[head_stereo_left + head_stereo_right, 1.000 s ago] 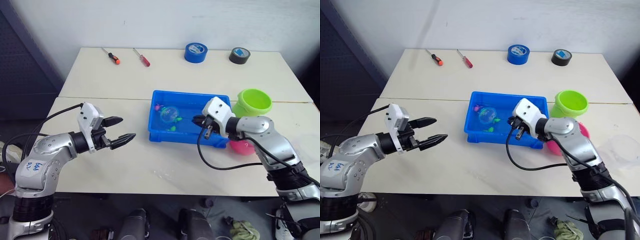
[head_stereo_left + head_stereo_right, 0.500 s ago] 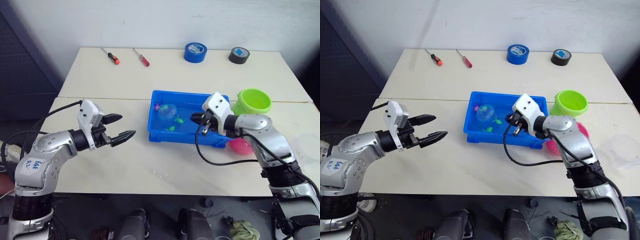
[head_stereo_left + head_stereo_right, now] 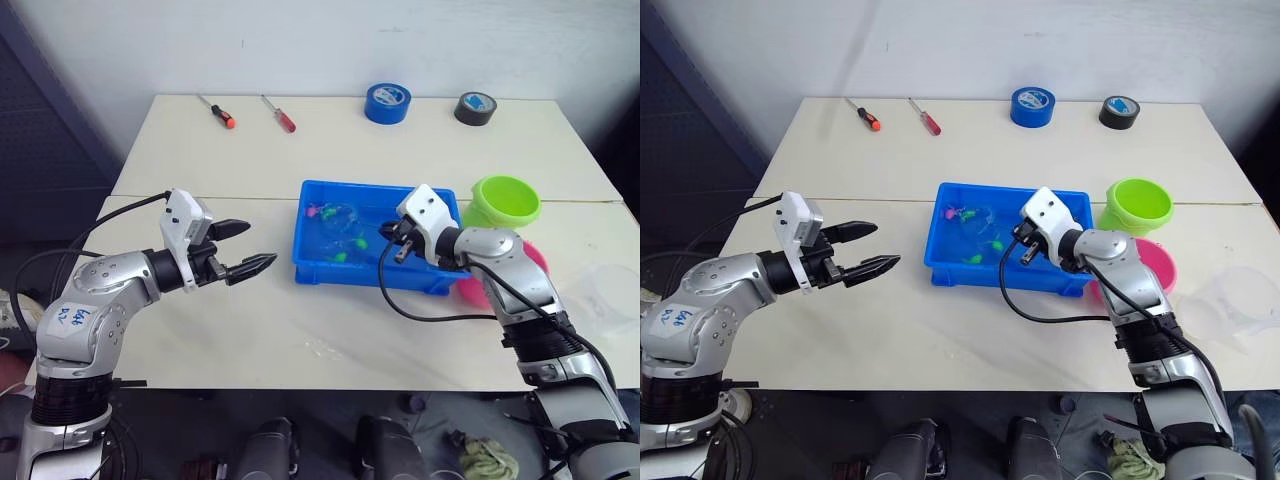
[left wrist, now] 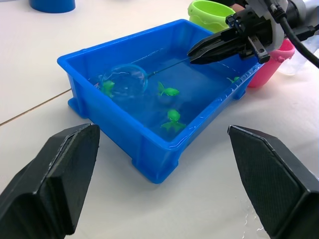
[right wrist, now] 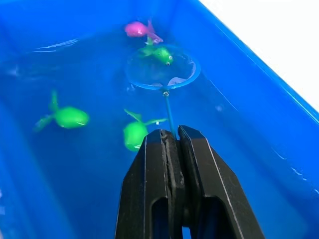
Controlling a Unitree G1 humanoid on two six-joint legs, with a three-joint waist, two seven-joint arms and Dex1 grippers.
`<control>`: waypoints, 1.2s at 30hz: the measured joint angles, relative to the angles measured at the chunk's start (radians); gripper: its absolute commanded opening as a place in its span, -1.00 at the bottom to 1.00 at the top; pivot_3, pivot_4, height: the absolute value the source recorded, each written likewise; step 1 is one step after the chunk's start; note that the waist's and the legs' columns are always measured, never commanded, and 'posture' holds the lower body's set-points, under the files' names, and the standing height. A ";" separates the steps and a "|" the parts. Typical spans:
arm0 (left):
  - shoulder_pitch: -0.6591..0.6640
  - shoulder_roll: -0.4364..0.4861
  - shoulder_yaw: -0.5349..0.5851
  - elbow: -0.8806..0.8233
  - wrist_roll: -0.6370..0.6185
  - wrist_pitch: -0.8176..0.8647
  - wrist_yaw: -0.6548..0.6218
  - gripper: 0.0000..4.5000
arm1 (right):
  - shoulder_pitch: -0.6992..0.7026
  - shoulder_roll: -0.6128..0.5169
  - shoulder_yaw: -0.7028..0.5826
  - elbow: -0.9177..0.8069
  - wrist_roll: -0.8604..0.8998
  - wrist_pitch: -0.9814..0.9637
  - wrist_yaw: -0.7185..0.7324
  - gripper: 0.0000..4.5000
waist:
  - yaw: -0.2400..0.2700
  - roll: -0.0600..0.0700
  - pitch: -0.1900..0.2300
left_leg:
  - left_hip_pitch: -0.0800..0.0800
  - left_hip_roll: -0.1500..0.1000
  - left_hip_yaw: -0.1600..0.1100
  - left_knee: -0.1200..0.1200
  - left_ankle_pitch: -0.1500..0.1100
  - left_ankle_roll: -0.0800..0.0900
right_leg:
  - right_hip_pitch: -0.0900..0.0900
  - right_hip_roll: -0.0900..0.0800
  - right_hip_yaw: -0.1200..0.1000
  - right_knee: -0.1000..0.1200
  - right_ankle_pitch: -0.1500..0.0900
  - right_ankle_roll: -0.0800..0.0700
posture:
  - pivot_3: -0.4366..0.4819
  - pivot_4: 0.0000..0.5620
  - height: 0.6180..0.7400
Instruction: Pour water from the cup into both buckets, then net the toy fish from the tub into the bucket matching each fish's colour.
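The right gripper is sitting over the near right part of the tub, its two black fingers pressed together and pinching the thin handle of the net. The net's blue hoop is lying down in the water toward the far left part of the tub, with one green fish sitting inside the hoop and one pink fish lying just beyond the rim, close to the tub's left wall. Two more green fish are resting in the water nearer the gripper, one just beside the handle and another a little apart from it. The left gripper is hovering above the bare table to the left of the tub, fingers spread wide and holding nothing, and pointing toward the tub. The green bucket is standing upright just right of the tub's far right corner, and the pink bucket is standing just in front of it, partly behind the right forearm. The cup is sitting near the table's right edge, well apart from the tub. Two screwdrivers, a blue tape roll and a dark tape roll are lying along the far side of the table.
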 measured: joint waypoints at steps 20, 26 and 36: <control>-0.016 0.000 -0.006 0.041 0.003 -0.034 -0.009 0.99 | -0.041 0.099 0.033 0.081 -0.091 -0.071 -0.009 -1.00 | -0.010 0.000 0.000 | 0.000 0.000 0.000 -0.001 0.000 -0.001 | -0.001 0.000 0.000 0.001 0.000 0.000 | -0.05 -0.47 1.00; -0.031 0.000 -0.007 0.043 0.003 -0.041 -0.009 0.99 | -0.061 0.107 0.041 0.081 -0.105 -0.074 -0.010 -1.00 | -0.010 0.000 0.000 | 0.000 0.000 0.000 -0.001 0.000 -0.001 | -0.001 0.000 0.000 0.001 0.000 0.000 | -0.05 -0.47 1.00; -0.044 0.000 -0.018 0.077 0.006 -0.057 -0.012 0.99 | -0.066 0.080 0.079 0.112 -0.175 -0.138 -0.001 -1.00 | -0.010 0.000 0.000 | 0.000 0.000 0.000 -0.001 0.000 -0.001 | -0.001 0.000 0.000 0.001 0.000 0.000 | -0.05 -0.47 1.00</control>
